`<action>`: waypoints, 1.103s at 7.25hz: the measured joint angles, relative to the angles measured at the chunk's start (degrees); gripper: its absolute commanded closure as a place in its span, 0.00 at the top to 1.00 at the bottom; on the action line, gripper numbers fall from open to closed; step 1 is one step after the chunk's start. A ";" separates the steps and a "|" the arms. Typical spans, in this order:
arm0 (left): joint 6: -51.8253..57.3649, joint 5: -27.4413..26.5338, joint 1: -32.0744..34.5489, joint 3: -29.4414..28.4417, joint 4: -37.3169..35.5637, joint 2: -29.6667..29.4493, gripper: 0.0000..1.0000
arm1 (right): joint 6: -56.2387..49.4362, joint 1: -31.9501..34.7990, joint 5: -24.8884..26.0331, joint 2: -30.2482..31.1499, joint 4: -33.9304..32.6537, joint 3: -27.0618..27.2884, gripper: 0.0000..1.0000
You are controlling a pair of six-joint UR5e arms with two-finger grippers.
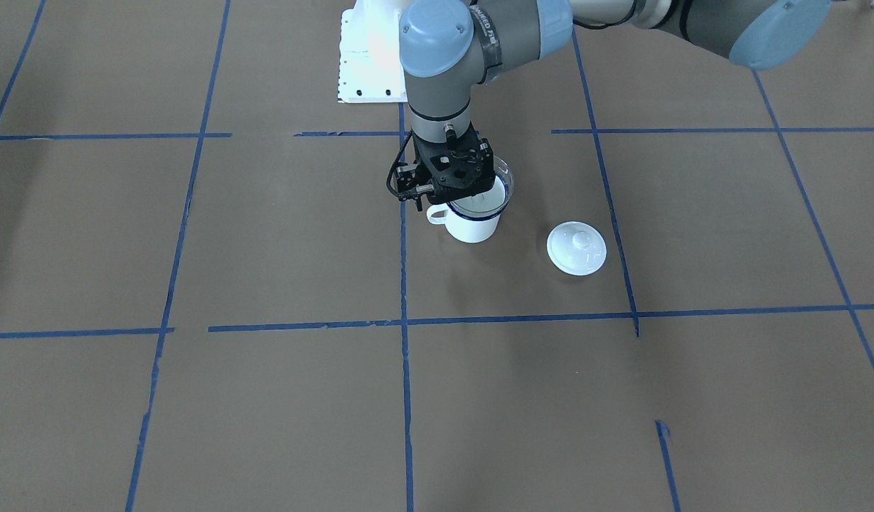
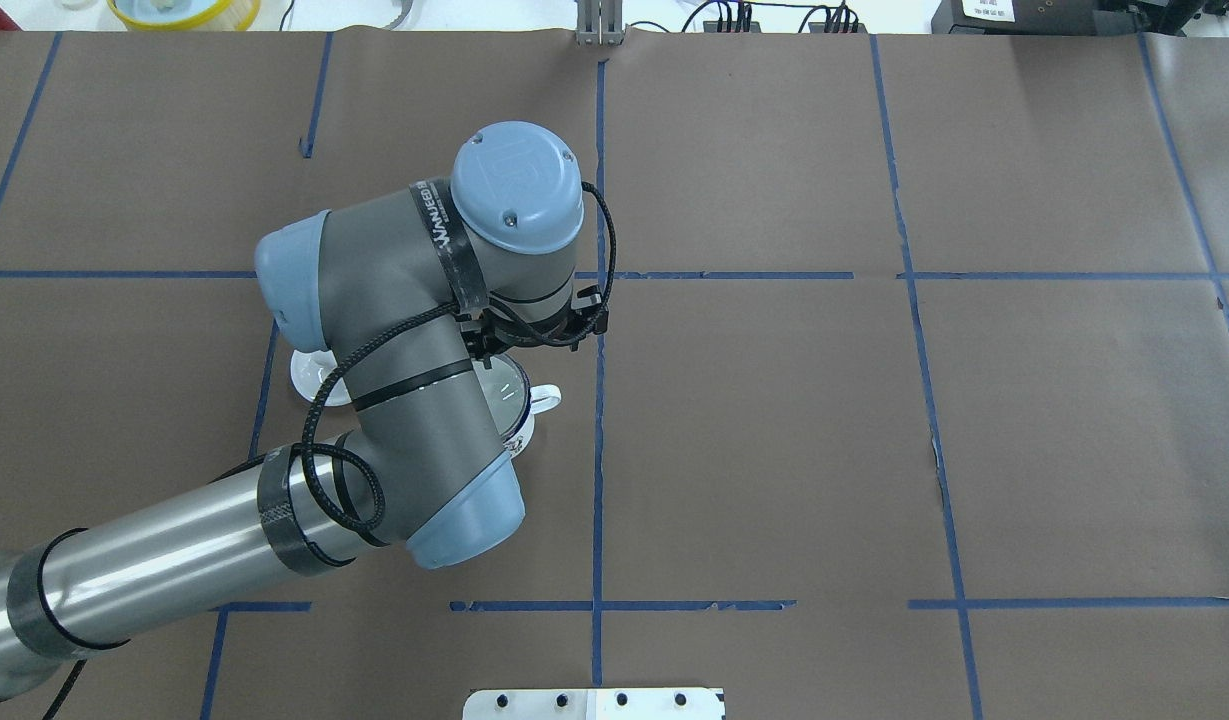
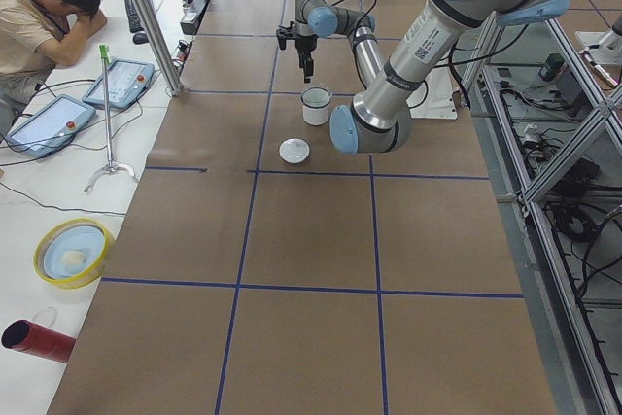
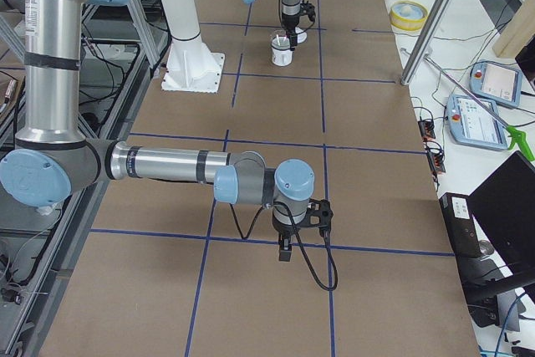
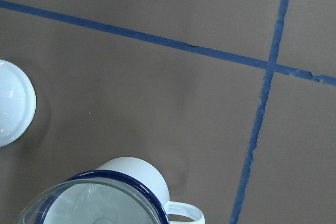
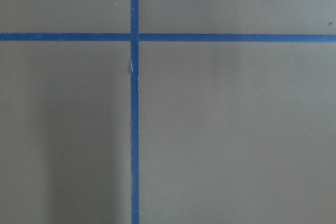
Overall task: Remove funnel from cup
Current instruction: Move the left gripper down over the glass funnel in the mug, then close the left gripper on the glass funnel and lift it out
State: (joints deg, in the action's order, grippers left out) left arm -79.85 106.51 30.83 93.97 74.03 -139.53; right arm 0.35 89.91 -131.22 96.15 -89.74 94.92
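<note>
The cup (image 1: pixel 472 226) is a white mug with a dark blue rim, standing upright near the table's middle with its handle towards the view's left. The clear funnel (image 1: pixel 504 183) sits in its mouth. My left gripper (image 1: pixel 465 190) hangs straight down over the cup's rim and the funnel; its black body hides the fingers, so I cannot tell whether it is open or shut. The left wrist view shows the funnel (image 5: pixel 94 203) inside the cup (image 5: pixel 139 174) at the bottom edge, with no fingers in it. My right gripper (image 4: pixel 284 250) hovers over bare paper far from the cup; I cannot tell its state.
A white round lid (image 1: pixel 577 248) with a knob lies on the table beside the cup. The robot's white base plate (image 1: pixel 369 64) stands behind the cup. A person (image 3: pixel 49 7) sits beyond the table's edge, near a metal post (image 3: pixel 146 17).
</note>
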 measured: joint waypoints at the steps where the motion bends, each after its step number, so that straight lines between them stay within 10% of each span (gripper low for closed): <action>1: 0.21 -0.11 -0.31 -0.60 0.03 0.10 0.74 | 0.00 0.00 0.00 0.00 0.00 0.00 1.00; 7: 0.70 -0.08 -0.46 -0.15 -0.32 1.28 0.65 | 0.00 0.00 0.00 0.00 0.00 0.00 1.00; 8: 0.73 -0.08 -0.43 -0.04 -0.36 1.50 0.50 | 0.00 0.00 0.00 0.00 0.00 0.00 1.00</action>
State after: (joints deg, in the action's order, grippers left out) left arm -79.12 106.43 30.40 93.93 73.67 -138.03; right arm 0.35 89.91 -131.22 96.15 -89.74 94.92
